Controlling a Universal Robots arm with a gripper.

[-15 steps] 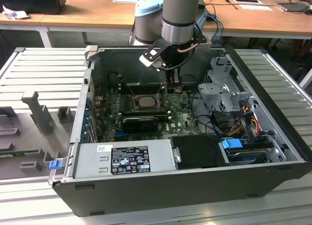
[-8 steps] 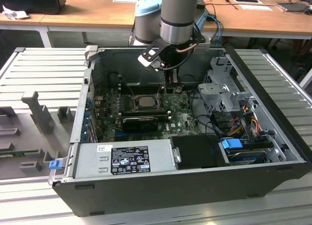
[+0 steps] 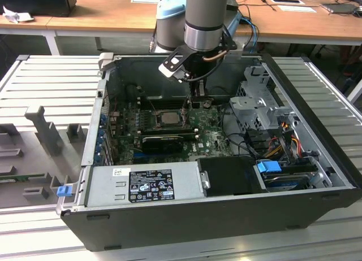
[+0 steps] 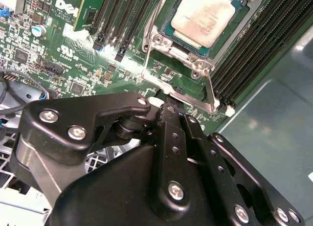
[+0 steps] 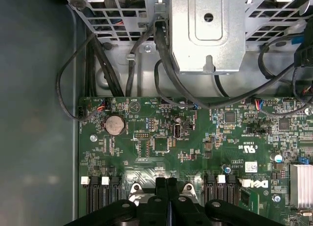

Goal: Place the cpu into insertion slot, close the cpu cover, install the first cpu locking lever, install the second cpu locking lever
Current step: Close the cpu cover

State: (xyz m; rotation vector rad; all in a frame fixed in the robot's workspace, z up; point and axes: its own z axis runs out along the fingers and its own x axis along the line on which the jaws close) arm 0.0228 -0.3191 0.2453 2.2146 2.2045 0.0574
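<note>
The cpu (image 4: 205, 13), silver top face up, lies in the insertion slot (image 4: 155, 40) on the green motherboard; it also shows in the exterior view as the cpu (image 3: 169, 117). The silvery cpu cover (image 4: 195, 59) lies flat around it. A thin metal locking lever (image 4: 211, 91) runs along the socket's edge and another lever wire (image 4: 145, 55) along the adjacent side. My gripper (image 4: 168, 108) is shut, its black fingers together right at the socket's edge by the lever bar. In the exterior view the gripper (image 3: 191, 100) hangs just right of the cpu. The gripper (image 5: 167, 182) holds nothing I can see.
The open case has a grey power supply (image 3: 141, 185) at the front, a silver ridged heatsink (image 3: 163, 141) on the board, and a metal drive cage (image 3: 260, 108) with cables on the exterior view's right. Memory slots (image 4: 254, 50) flank the socket. A coin battery (image 5: 115, 124) sits on the board.
</note>
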